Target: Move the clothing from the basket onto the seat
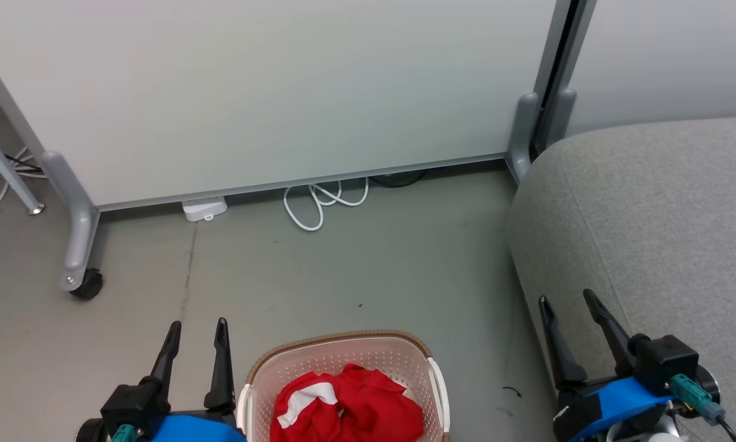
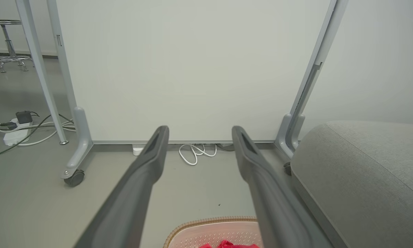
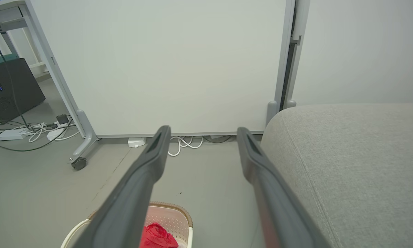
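Clothing (image 1: 368, 405) fills basket (image 1: 343, 337); left claw (image 1: 199, 322), right claw (image 1: 565, 296) spread wide, empty.

A lab or office test room, by the look: white partition panels (image 1: 269, 92) on castor feet (image 1: 87, 285); bare grey floor (image 1: 374, 270); loose white cables (image 1: 318, 205); a power strip (image 3: 8, 135); a black equipment case (image 3: 13, 86).

Red clothing (image 1: 355, 408) w/ white band, cream brown-rimmed basket (image 1: 343, 341), grey seat (image 1: 662, 215), grey floor (image 1: 343, 276).
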Motion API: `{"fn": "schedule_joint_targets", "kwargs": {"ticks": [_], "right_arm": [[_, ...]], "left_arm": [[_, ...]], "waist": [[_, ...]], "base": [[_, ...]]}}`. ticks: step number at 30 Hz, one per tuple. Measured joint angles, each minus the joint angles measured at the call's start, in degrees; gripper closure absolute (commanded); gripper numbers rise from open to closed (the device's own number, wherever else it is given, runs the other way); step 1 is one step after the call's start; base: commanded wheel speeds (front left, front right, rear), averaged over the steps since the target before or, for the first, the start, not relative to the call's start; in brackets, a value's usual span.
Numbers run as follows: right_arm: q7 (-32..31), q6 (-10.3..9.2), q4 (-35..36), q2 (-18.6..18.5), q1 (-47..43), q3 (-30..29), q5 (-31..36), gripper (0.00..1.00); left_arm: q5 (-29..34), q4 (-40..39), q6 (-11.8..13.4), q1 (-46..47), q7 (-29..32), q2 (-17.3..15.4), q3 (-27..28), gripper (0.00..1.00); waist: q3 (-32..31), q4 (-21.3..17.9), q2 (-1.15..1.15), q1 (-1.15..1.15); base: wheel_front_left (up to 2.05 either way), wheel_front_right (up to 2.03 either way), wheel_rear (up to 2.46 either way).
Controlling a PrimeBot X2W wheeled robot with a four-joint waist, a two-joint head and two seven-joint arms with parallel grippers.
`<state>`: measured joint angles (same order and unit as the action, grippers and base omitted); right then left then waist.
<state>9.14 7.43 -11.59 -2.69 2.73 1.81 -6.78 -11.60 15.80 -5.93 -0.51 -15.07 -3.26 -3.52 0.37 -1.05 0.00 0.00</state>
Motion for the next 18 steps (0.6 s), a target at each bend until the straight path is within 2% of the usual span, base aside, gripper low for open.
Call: {"fn": "schedule_joint_targets", "kwargs": {"ticks": [11,18], "right_arm": [[0.1,0.04,2.9,0.0,3.7,3.6,-0.4,0.0],[0.8,0.04,4.4,-0.1,6.3,5.0,-1.1,0.0]], "left_arm": [[-1.2,5.8,0.2,3.2,0.0,0.2,0.3,0.0],[-1.0,14.3,0.1,8.2,0.0,0.2,0.4,0.0]], "waist": [[5.9,-5.5,0.0,0.0],[12.3,-9.7,0.0,0.0]], "base": [[0.0,0.0,0.0],[0.0,0.0,0.0]]}}
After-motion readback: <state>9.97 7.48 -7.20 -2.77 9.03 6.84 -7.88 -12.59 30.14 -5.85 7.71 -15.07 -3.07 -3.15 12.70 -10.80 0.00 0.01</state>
